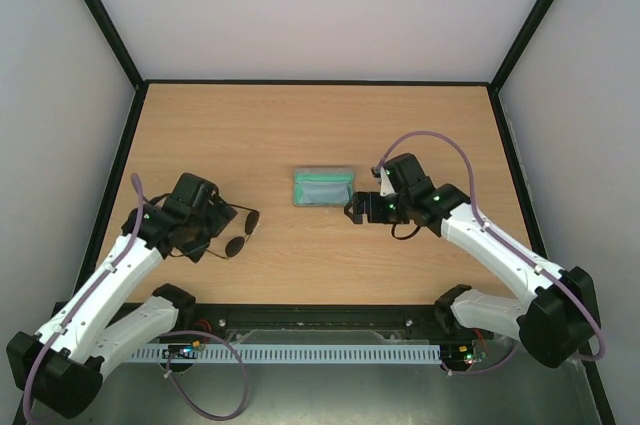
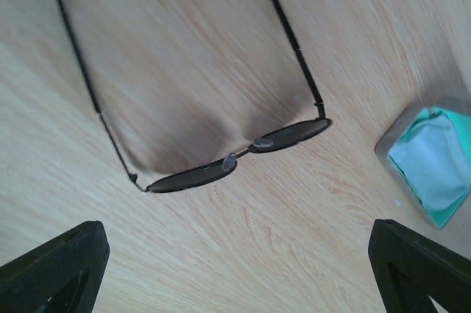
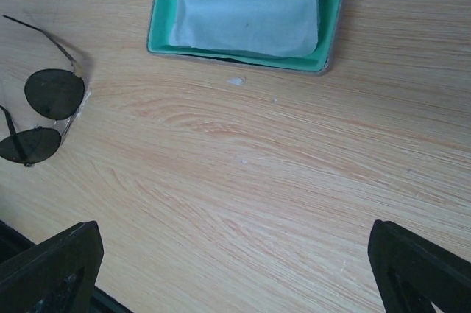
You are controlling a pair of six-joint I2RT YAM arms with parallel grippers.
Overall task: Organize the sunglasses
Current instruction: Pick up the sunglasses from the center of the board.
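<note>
Wooden table (image 1: 300, 125), arms low: left pincer (image 1: 222, 223) wide, empty, by sunglasses (image 1: 237, 245); right pincer (image 1: 353, 210) likewise beside case (image 1: 323, 188).

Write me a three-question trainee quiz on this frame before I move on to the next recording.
1. True or false: the sunglasses lie inside the case.
2. Pick one. The case is: A) open, with a light cloth in it; B) shut; C) standing on its edge.
3. Which arm's fingers are nearer the sunglasses?

Key:
1. False. They lie on the table, beside the case, with the temples unfolded.
2. A.
3. The left fingers. They stand open with nothing between them, and so do the right fingers.
</note>
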